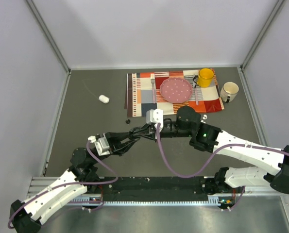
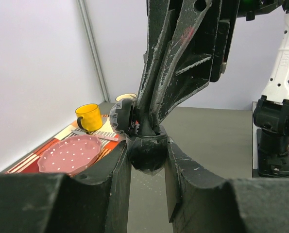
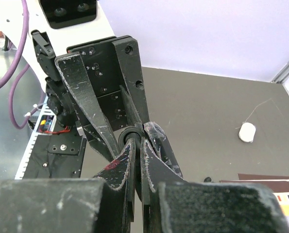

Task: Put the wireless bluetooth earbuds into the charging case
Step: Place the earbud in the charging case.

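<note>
Black charging case (image 2: 146, 156) clamped in left fingers (image 2: 116, 187), steadied open; right fingers (image 2: 183, 73) pinch black earbud (image 2: 147, 129) over socket.

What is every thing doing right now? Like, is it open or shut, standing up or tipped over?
left gripper: shut on the charging case.
charging case: lid open, held off the table.
right gripper: fingers pinched shut, tips at the case's opening; whatever they hold is hidden.
yellow mug: upright.
white mug: upright.
pink plate: lying flat, nothing on it.
</note>
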